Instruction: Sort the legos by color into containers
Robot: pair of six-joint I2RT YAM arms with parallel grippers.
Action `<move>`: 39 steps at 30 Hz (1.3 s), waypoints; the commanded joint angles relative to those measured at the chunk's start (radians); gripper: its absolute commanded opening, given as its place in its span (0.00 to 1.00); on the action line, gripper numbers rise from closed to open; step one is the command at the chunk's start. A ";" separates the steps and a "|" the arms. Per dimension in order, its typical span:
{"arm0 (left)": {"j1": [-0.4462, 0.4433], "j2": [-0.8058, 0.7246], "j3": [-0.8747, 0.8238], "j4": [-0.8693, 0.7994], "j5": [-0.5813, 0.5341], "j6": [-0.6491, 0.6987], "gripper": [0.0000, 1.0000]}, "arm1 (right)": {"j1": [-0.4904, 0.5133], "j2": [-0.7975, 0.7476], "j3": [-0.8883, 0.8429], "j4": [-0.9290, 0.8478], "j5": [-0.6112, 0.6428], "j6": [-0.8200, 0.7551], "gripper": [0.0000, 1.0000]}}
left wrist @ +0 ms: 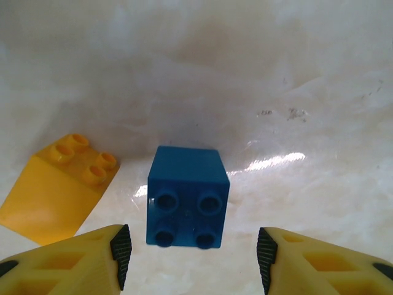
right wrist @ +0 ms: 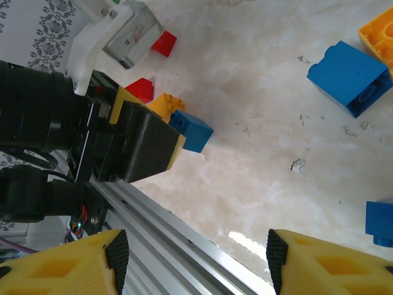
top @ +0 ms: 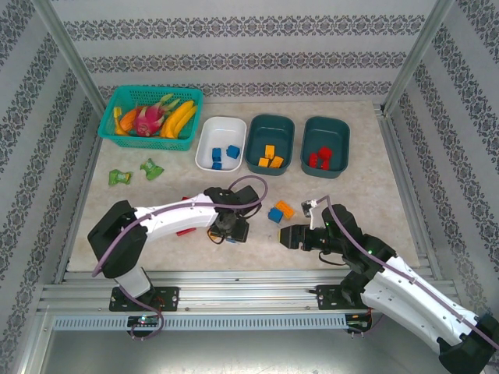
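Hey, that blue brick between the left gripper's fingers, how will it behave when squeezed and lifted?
The blue brick looks like hard moulded plastic, so it will probably be stiff in the left gripper. Its flat sides should stop it rolling. Its glossy finish might slip slightly.

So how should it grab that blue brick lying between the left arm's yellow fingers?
Probably by its two flat side faces, coming from the studded end: the blue brick stands upright, studs toward the open left pincer, whose fingers flank it. The orange brick sits clear.
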 commanded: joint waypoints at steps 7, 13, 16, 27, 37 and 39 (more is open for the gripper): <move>-0.011 0.102 0.070 -0.068 -0.062 -0.003 0.55 | 0.009 -0.017 -0.003 0.005 -0.016 0.022 0.63; -0.011 0.131 0.076 -0.048 -0.062 0.000 0.49 | 0.009 0.005 -0.001 0.013 -0.019 0.022 0.63; -0.012 0.150 0.075 -0.040 -0.060 0.003 0.43 | 0.008 0.019 0.006 0.017 -0.020 0.018 0.63; 0.009 0.115 0.181 -0.105 -0.103 0.030 0.30 | 0.007 0.013 0.066 0.008 0.013 0.010 0.62; 0.282 0.121 0.520 -0.200 -0.058 0.162 0.28 | 0.007 0.200 0.293 0.123 0.172 -0.042 0.62; 0.336 0.157 0.584 -0.202 -0.050 0.189 0.28 | 0.003 0.256 0.331 0.170 0.208 -0.043 0.64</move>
